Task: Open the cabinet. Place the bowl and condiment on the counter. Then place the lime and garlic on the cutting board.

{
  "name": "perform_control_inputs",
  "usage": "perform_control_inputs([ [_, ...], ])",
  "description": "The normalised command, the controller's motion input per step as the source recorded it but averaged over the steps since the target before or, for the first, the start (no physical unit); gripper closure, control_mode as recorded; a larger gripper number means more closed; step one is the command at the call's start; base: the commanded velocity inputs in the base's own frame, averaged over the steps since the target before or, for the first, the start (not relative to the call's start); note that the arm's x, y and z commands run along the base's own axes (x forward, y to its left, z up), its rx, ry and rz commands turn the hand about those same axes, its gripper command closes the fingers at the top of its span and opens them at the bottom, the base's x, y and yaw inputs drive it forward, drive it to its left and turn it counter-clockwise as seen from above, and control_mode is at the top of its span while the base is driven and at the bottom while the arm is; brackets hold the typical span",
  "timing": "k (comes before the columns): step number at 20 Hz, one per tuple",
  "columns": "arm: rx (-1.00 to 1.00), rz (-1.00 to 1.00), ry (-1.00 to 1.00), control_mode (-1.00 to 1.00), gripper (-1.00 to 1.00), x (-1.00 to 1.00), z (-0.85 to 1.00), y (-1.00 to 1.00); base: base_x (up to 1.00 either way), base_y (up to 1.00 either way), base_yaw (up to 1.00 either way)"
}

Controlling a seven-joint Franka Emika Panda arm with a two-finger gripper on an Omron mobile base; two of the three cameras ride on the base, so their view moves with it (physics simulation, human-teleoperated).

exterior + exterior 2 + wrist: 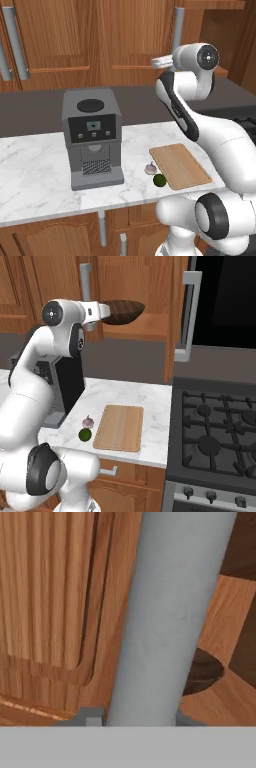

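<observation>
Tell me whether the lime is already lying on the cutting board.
No. The lime sits on the marble counter beside the garlic, just off the near left corner of the cutting board.

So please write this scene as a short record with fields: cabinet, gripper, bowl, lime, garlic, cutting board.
cabinet: door with grey bar handle slightly ajar, shelf visible behind it
gripper: gripper closed around the bar handle, fingertips on either side of it
bowl: bowl dark wooden, on the cabinet shelf
lime: lime on the counter, at the near left corner of the board
garlic: garlic on the counter, beside the lime, just off the board's left edge
cutting board: cutting board bare, right of the coffee machine
</observation>
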Motion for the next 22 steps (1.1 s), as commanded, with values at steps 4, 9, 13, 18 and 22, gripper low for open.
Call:
perform_control_inputs([
  [4, -0.12, 0.12, -0.01, -1.0, 1.0, -1.0, 0.0, 0.89, 0.0, 0.0, 0.0],
  [9, -0.17, 0.1, -0.01, -1.0, 1.0, -1.0, 0.0, 1.0, 0.0, 0.0, 0.0],
  [13, -0.15, 0.03, 0.01, -1.0, 1.0, -1.0, 0.0, 1.0, 0.0, 0.0, 0.0],
  [18, -0.01, 0.0, 0.1, -1.0, -1.0, -0.85, 0.26, 0.44, 0.0, 0.0, 0.0],
  [22, 0.27, 0.0, 0.04, -1.0, -1.0, -0.98, 0.28, -0.77, 0.0, 0.0, 0.0],
])
